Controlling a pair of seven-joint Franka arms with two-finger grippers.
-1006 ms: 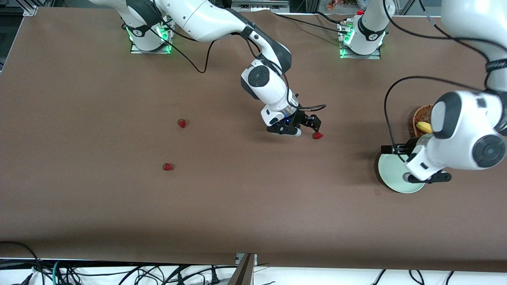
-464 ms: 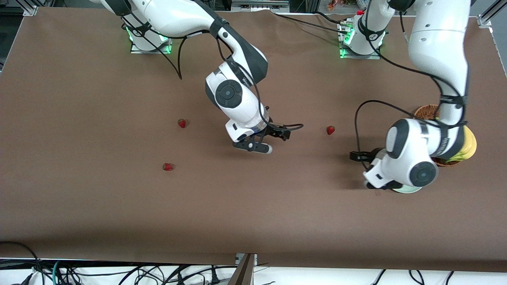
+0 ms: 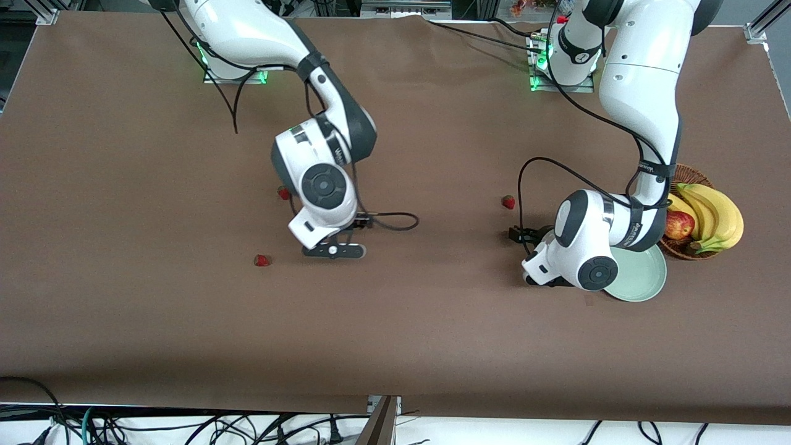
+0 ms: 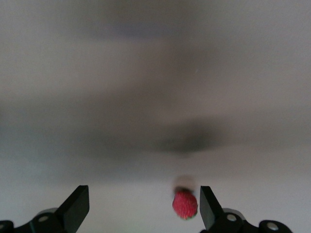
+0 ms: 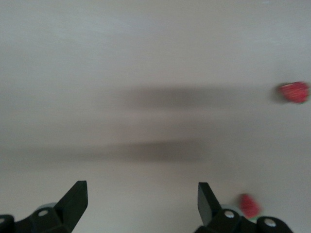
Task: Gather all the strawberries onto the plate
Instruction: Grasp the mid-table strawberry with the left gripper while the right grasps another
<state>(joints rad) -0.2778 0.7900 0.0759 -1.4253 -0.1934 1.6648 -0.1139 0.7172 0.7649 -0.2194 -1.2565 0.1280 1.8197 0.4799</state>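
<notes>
three strawberries on the table, none in the plate yet.

front view: strawberry one lies toward the left arm's end; strawberry two is half hidden by the right arm; strawberry three sits nearer the camera. the pale green plate is partly under the left arm, beside a basket of bananas and an apple.

left wrist view: left gripper wide open, holding nothing; a strawberry sits just inside one finger.

right wrist view: right gripper wide open, holding nothing; two strawberries in sight, apart from it.

handling, my judgement: tiny, light, soft, bruisable, apt to roll. i'd pinch gently across the red body, not the green cap.
</notes>
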